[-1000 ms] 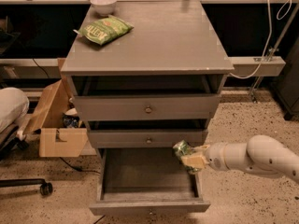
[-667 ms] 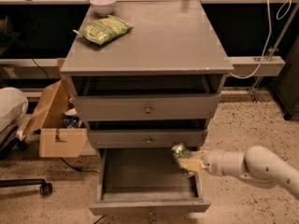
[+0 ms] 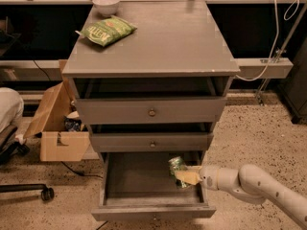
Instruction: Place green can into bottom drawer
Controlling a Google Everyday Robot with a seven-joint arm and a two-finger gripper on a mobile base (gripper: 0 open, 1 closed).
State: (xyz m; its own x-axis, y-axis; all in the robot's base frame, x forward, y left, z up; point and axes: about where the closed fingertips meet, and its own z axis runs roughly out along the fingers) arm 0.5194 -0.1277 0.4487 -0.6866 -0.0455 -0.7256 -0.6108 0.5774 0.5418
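Grey laminate covers the three-drawer cabinet, whose flat counter (image 3: 158, 42) carries a small white ceramic bowl (image 3: 106, 5) at its far left corner and, just in front of it, a flat green crinkly snack bag (image 3: 106, 30). The shallow grey top drawer (image 3: 151, 111) and the shallow grey middle drawer (image 3: 151, 142) are both partly open, each with a small round knob in the middle of its front. Beneath them the deep grey bottom drawer (image 3: 136, 178) stands open.

The robot's smooth white arm (image 3: 249, 183) comes in low from the right edge of the view. It ends in a two-finger gripper (image 3: 185, 175) with yellowish pads that sits over the right side of the open drawer. The gripper is grasping a small, white-mottled green can (image 3: 177, 165) with silver ends. The can sits tilted inside the drawer's right rear part, close under the middle drawer's front. Whether it touches the drawer's floor cannot be told.

An open brown cardboard box (image 3: 57, 138) stands on the speckled floor (image 3: 249, 128) to the left of the cabinet. A white cable (image 3: 276, 37) hangs at the upper right.
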